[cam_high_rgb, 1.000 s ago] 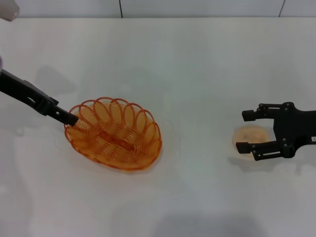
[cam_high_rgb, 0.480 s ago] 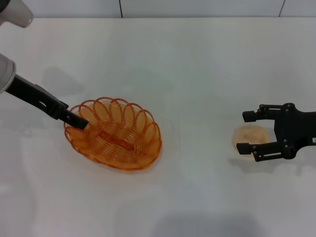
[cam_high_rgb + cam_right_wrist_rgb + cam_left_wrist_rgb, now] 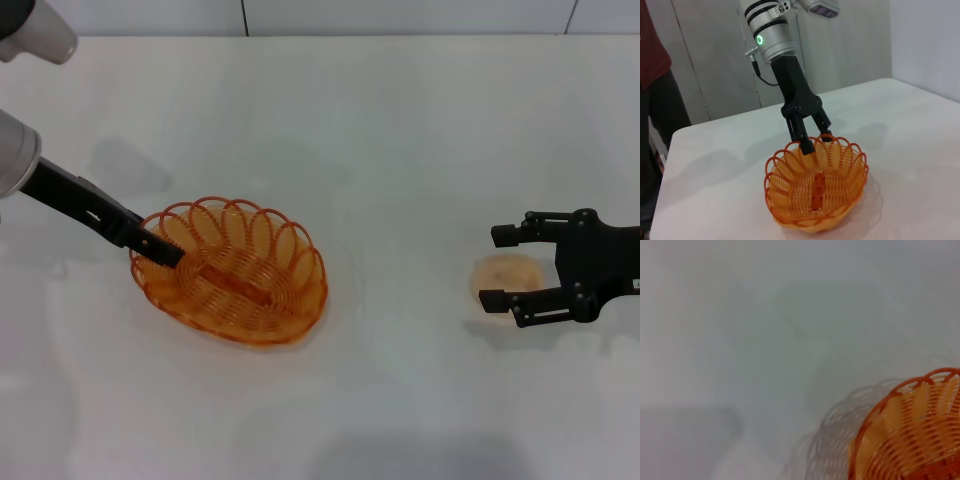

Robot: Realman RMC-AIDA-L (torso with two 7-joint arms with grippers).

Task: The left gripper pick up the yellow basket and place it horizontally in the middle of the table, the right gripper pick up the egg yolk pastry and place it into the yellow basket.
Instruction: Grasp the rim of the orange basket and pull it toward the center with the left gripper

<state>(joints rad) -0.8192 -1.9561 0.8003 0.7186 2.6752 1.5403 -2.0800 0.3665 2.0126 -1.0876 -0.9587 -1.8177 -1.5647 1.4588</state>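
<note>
Nearest to me in the head view, the yellow basket (image 3: 232,272) sits flat on the table (image 3: 400,150), left of centre, opening upward, its long axis running slantwise from upper left to lower right. The scalloped rim loops stand upright all round.

Level with it on my right, the right gripper (image 3: 497,265) hangs above the table with its two fingers spread apart. The egg yolk pastry (image 3: 507,277) lies on the table and appears between them in the head view. The far finger is clear of it, but I cannot tell whether the near one touches it. The pastry is well apart from the basket, and it is not lifted.

A little farther back on my left, the left gripper (image 3: 160,247) reaches in at a slant from the upper left corner, with its tip at the basket's left rim. The right wrist view (image 3: 815,140) shows this best: one finger sits inside the rim and one just outside, a narrow gap between them with the rim loops in that gap. The fingers merely straddle the rim.

The left wrist view shows only a curved section of the basket's rim (image 3: 910,435) and bare table surface.

Beyond the table's far edge, a pale wall (image 3: 400,15) with vertical seams.
</note>
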